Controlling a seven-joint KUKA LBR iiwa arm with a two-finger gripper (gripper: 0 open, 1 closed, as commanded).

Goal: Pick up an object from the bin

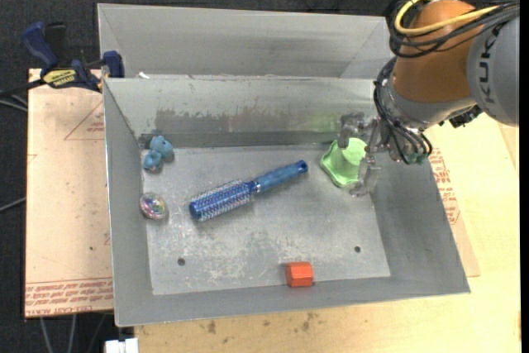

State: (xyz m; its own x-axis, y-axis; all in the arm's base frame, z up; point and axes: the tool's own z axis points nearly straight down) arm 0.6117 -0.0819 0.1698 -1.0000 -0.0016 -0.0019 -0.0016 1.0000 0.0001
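My gripper (357, 155) hangs at the bin's right side, near the back wall. Its metal fingers (365, 174) stand on either side of a light green soft thing (341, 163) that lies on the bin floor, one finger behind it and one at its right. The fingers are spread apart, open around the green thing; whether they touch it I cannot tell. A blue hairbrush (245, 190) lies slanted in the middle of the bin, its handle end pointing toward the green thing.
A small blue lumpy toy (157, 153) and a shiny iridescent ball (154, 207) lie at the left wall. An orange block (300, 274) sits near the front wall. The arm's orange cover hangs over the bin's right rim.
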